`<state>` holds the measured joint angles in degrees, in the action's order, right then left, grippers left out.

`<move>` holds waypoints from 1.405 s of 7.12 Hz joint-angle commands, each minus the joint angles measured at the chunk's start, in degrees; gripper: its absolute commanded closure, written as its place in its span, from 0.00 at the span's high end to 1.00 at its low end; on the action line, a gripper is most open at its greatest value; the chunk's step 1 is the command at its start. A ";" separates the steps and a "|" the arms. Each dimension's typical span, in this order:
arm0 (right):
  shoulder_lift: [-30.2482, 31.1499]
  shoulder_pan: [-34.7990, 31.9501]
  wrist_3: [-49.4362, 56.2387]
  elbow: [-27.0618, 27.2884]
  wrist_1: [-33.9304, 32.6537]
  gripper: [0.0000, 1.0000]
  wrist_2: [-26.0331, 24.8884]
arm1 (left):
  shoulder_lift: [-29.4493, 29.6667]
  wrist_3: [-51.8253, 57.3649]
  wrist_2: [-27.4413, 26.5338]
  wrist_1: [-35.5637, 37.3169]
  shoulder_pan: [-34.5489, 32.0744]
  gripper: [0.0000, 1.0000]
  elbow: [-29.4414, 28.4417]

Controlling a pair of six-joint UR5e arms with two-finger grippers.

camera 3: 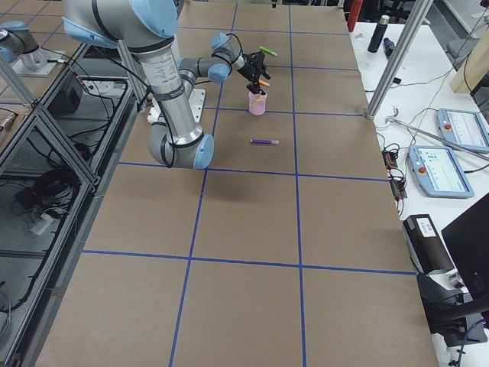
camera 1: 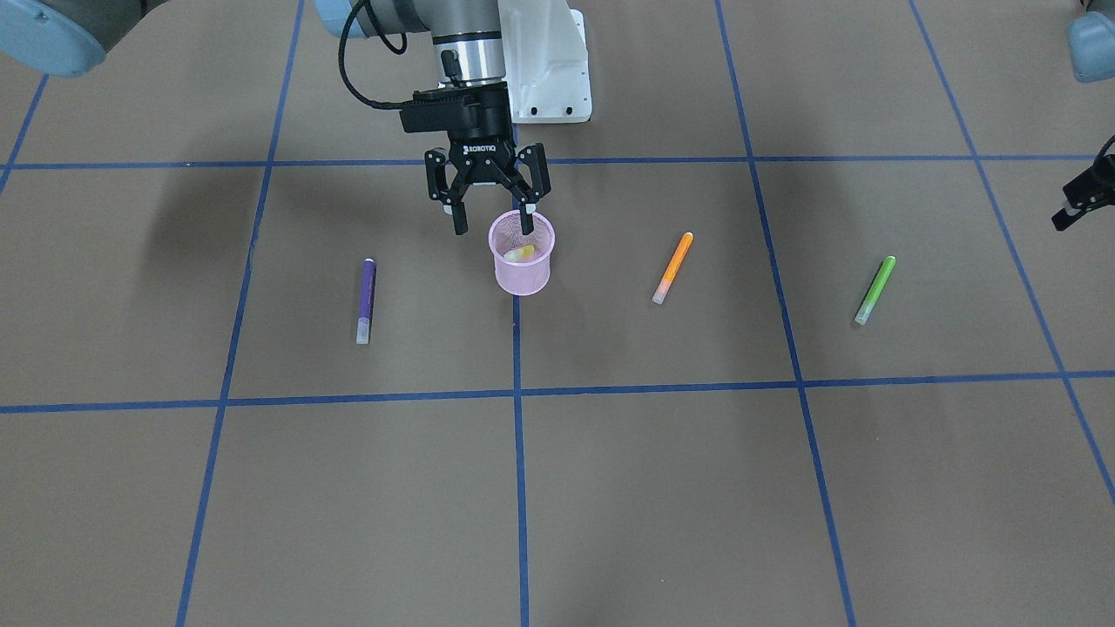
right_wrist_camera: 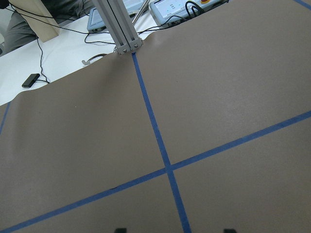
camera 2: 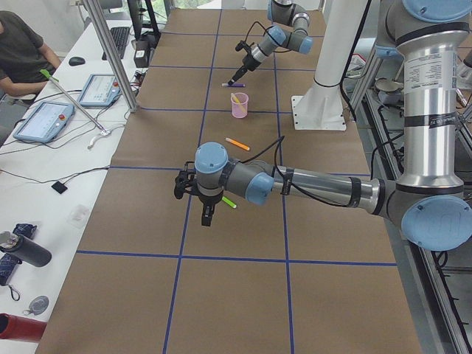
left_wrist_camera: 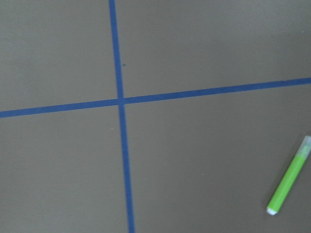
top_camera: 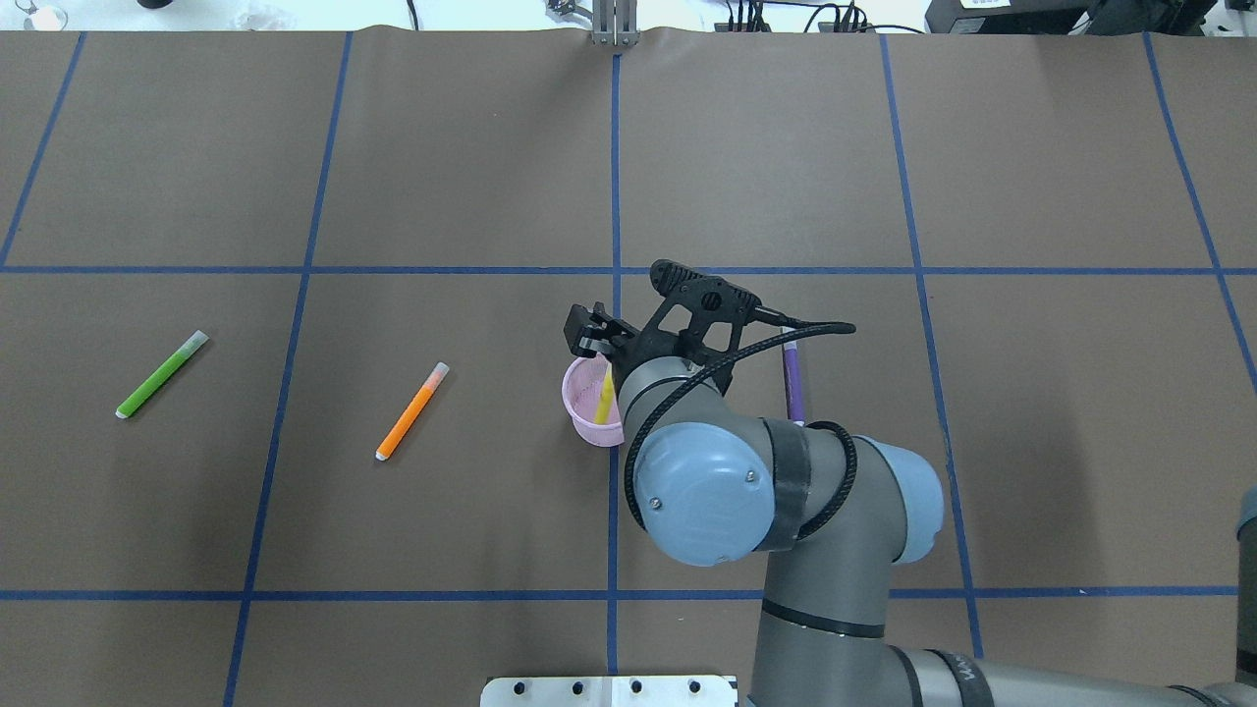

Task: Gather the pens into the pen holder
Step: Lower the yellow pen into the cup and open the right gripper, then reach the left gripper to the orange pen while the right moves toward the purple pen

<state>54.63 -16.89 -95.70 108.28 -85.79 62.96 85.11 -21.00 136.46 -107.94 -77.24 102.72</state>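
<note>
The pink mesh pen holder [camera 1: 521, 272] [top_camera: 587, 412] stands upright near the table's middle, and a yellow pen [camera 1: 520, 254] leans inside it. Right above its rim hangs my right gripper [camera 1: 493, 228], open and empty, one fingertip dipping in front of the cup's mouth. Three pens lie flat on the table: purple [camera 1: 366, 300], orange [camera 1: 672, 267] and green [camera 1: 875, 289] [left_wrist_camera: 290, 182]. My left gripper [camera 1: 1076, 205] [camera 2: 206, 214] hovers beside the green pen, apart from it. Its jaws are open.
Blue tape lines [camera 1: 517, 392] grid the brown table cover. The robot's white base plate [camera 1: 550, 74] sits behind the cup. Beyond the far table edge are touch panels [camera 2: 46, 122], cables and a seated person [camera 2: 22, 51]. My right arm hides part of the purple pen [top_camera: 793, 385] from overhead.
</note>
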 commanded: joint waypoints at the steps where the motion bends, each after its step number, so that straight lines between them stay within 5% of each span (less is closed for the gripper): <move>1: 5.46 -6.63 4.89 6.75 -0.78 1.00 13.16 | 2.77 -10.14 0.12 -5.26 5.95 1.00 1.33; 5: 14.51 -23.77 21.57 7.82 -0.43 0.99 46.31 | 10.66 -14.59 -4.28 -4.83 17.44 0.95 2.92; 8: 23.13 -30.82 33.78 7.91 -0.08 0.99 56.19 | 22.00 -16.35 -13.91 8.84 30.09 0.94 2.92; 10: 24.30 -32.84 36.01 8.00 -0.08 1.00 57.44 | 31.21 -13.82 -20.85 22.89 39.77 0.85 1.09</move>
<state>77.96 -47.91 -61.84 116.21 -85.89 119.03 110.35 -36.52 120.42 -93.49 -43.03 105.10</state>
